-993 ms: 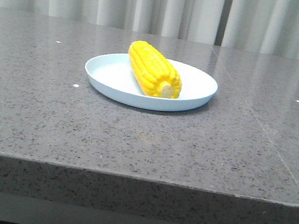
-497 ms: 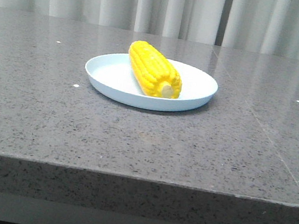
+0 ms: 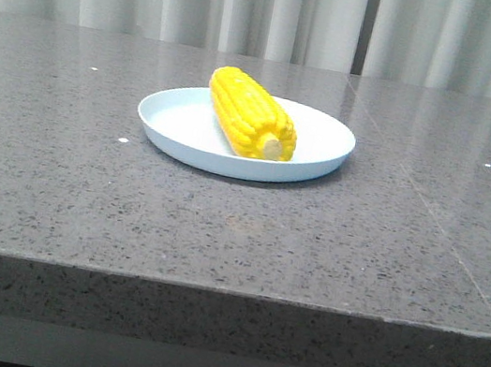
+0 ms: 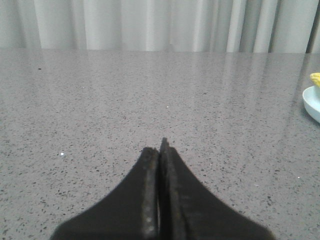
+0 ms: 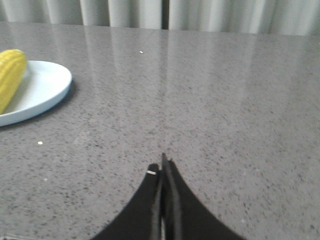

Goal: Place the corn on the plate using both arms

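Note:
The yellow corn (image 3: 251, 113) lies across the pale blue-white plate (image 3: 180, 124) in the middle of the grey stone table, its pale cut end toward me. No arm shows in the front view. In the left wrist view my left gripper (image 4: 160, 150) is shut with nothing in it, low over bare table, and the plate (image 4: 311, 102) and a bit of corn (image 4: 315, 78) peek in at the edge. My right gripper (image 5: 162, 167) is likewise shut and empty, apart from the plate (image 5: 45, 87) and corn (image 5: 11, 75).
The speckled grey table (image 3: 237, 230) ends in a front edge close to the camera. A seam (image 3: 446, 233) runs across its right part. Pale curtains (image 3: 258, 5) hang behind the table.

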`<action>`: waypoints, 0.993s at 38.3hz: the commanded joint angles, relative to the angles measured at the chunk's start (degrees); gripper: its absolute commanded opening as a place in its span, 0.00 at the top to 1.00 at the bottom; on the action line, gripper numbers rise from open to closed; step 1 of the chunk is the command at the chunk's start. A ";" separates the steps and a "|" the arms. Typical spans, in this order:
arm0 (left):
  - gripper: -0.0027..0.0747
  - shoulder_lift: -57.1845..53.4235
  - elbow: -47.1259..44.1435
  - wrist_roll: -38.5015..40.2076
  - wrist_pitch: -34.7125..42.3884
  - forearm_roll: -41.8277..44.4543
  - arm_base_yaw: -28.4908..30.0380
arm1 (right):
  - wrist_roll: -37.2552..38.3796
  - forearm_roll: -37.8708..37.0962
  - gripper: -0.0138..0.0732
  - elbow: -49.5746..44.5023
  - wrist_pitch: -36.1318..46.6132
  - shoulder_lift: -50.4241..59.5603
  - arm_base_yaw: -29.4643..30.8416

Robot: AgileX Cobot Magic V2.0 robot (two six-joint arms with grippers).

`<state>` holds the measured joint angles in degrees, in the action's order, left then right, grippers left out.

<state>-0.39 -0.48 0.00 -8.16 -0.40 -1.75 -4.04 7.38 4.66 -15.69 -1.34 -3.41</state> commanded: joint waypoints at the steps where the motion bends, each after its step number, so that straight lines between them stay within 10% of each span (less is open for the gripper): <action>1: 0.99 -0.97 -1.35 0.00 4.75 -0.31 0.03 | -1.02 1.50 0.98 -1.26 6.60 1.52 1.81; 38: 0.99 -0.97 -1.35 0.00 4.75 -0.31 0.03 | -1.02 2.37 0.98 -4.97 6.82 2.93 2.33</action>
<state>-0.39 -0.48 0.00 -8.16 -0.40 -1.75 -4.38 9.63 -1.55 -13.74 0.57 -1.45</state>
